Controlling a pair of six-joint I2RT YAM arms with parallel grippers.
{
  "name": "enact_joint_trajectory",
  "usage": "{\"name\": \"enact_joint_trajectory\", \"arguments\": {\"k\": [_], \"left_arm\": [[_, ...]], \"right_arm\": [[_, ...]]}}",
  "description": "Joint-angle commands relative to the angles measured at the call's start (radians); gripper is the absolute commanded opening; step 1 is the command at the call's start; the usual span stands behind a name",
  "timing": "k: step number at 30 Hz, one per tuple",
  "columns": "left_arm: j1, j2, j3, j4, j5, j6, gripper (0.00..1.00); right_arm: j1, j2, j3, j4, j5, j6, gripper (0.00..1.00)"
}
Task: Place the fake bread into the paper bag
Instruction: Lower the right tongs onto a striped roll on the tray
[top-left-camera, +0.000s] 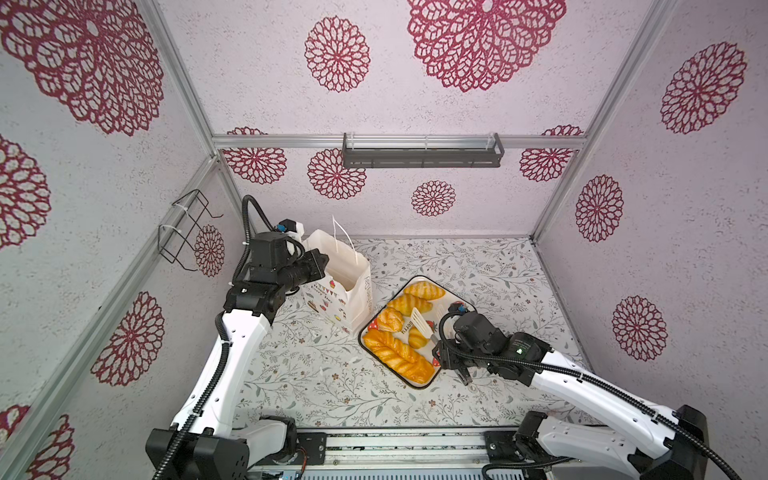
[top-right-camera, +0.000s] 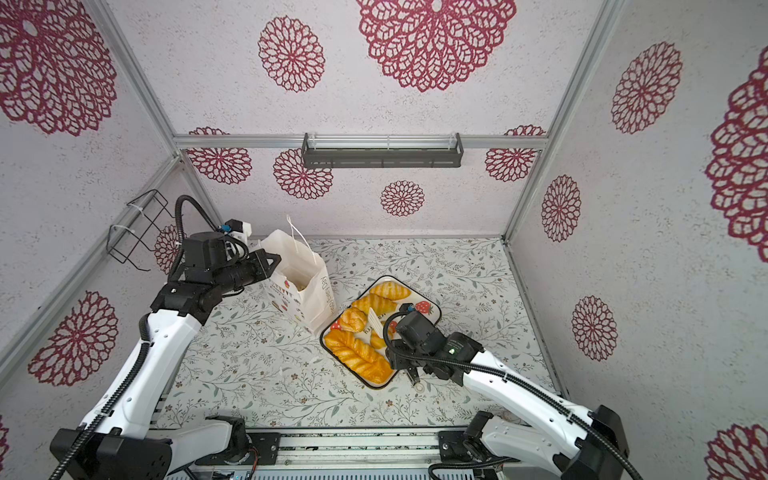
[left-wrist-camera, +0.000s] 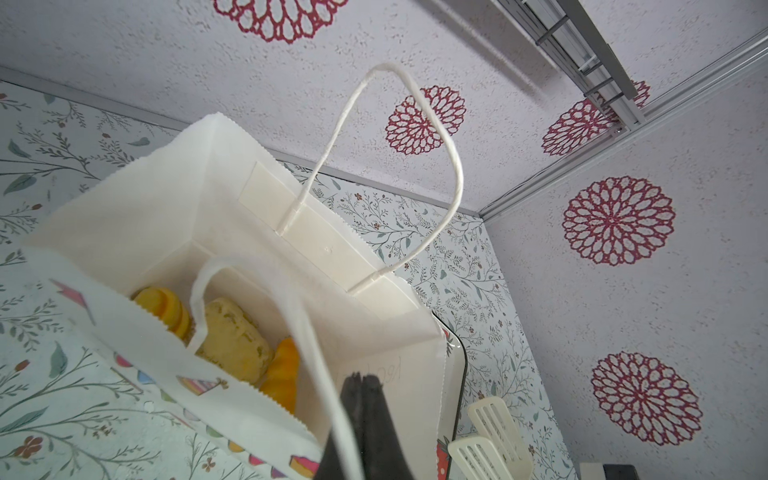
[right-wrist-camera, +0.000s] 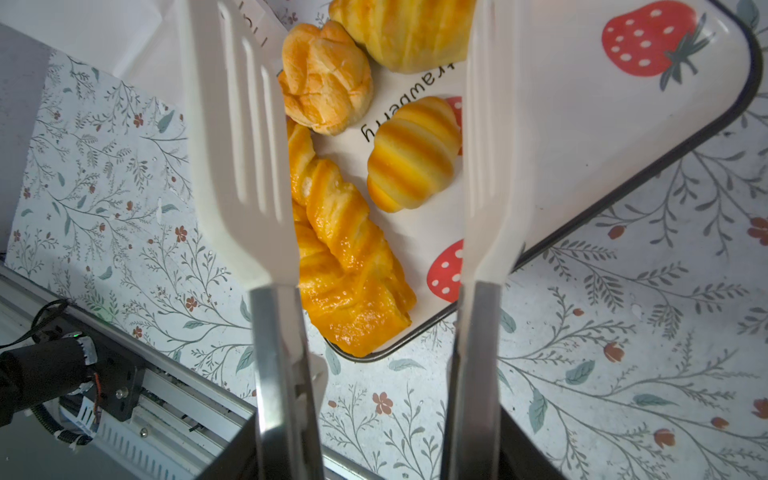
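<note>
Straight ahead of right gripper (right-wrist-camera: 370, 457), between the spread tongs (right-wrist-camera: 245, 166): small striped croissant (right-wrist-camera: 413, 153) on tray (right-wrist-camera: 582, 124), long axis roughly along them. Gripper clamps the tongs; left gripper (left-wrist-camera: 363, 399) closed, possibly pinching bag (top-left-camera: 359, 307) handle (left-wrist-camera: 305, 332).

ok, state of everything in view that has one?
paper bag: standing, mouth open, partly filled.
strawberry tray: lying flat, partly filled.
fake bread: five pieces on tray, at least three in bag.
tongs: open, empty, over tray.
left gripper: jaws shut at bag's mouth.
right gripper: jaws part open around tongs' metal arms.
</note>
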Motion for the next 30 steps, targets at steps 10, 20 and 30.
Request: {"name": "enact_joint_trajectory", "arguments": {"k": [10, 20, 30], "left_arm": [[-0.005, 0.007, 0.052, -0.027, -0.002, 0.04, 0.0], [-0.003, 0.014, 0.06, -0.019, -0.002, 0.05, 0.0], [0.0, 0.021, 0.065, -0.031, -0.014, 0.059, 0.0]], "right_arm": [[0.001, 0.021, -0.021, -0.014, -0.007, 0.04, 0.54], [-0.013, 0.071, -0.043, 0.021, -0.006, 0.009, 0.59], [-0.074, 0.146, -0.067, 0.12, -0.058, -0.033, 0.6]]}}
